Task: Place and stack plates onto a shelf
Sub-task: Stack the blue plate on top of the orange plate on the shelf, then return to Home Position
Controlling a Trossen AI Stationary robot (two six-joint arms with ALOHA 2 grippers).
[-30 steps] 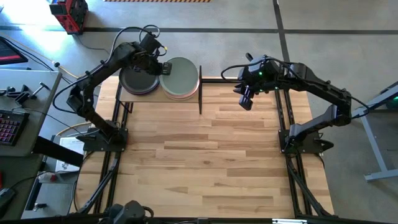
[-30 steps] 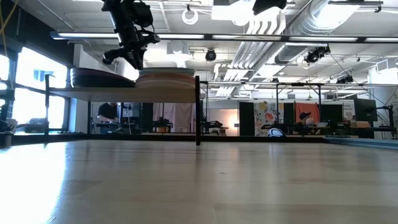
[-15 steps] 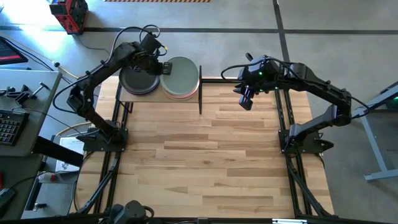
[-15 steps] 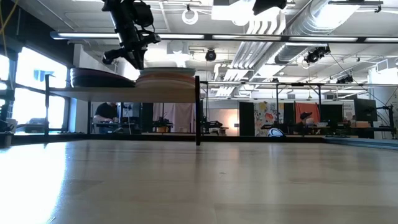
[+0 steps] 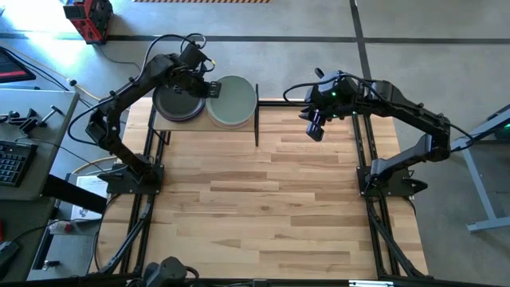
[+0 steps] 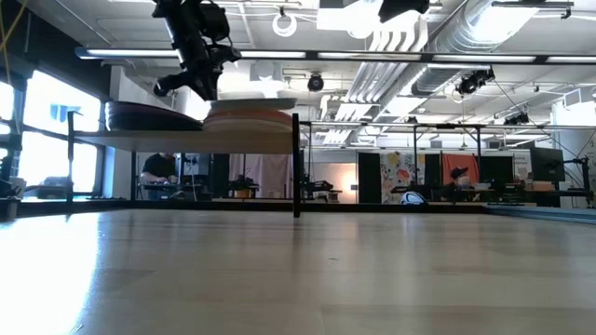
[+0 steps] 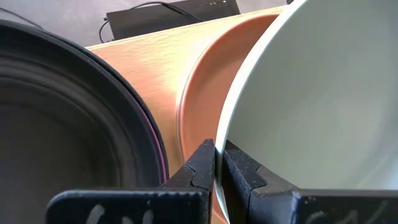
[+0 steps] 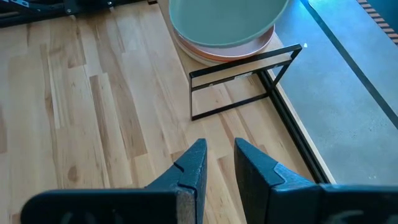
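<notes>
The shelf (image 6: 186,141) stands at the table's far left and carries two stacks of plates. The left stack (image 5: 177,102) is black on top, with a purple edge (image 7: 152,134) showing. The right stack has a terracotta orange plate (image 7: 205,81) under the pale sage green plate (image 5: 233,100). My left gripper (image 5: 209,86) is between the stacks, shut on the green plate's left rim. My right gripper (image 5: 315,131) hangs above the table's far right, open, with nothing between its fingers (image 8: 220,155). My left gripper pinches the sage green plate's rim (image 7: 219,134) at its left side, one finger on the inner face and one on the outer. The fingers slant down from the shelf's left. The plate lies nearly level just over the right stack; whether it rests on it, I cannot tell.
A black upright bar frame (image 8: 242,87) closes the shelf's right end, close to the right stack. The broad wooden tabletop (image 5: 263,199) spreads in front of the shelf. A side desk with tools (image 5: 24,135) stands left of the table.
The sage green plate has shifted a little over the right stack and now hides more of the orange rim that showed at its near side in the high view. In the low view its edge now stands out just above the stack. Both arms have kept their places.
</notes>
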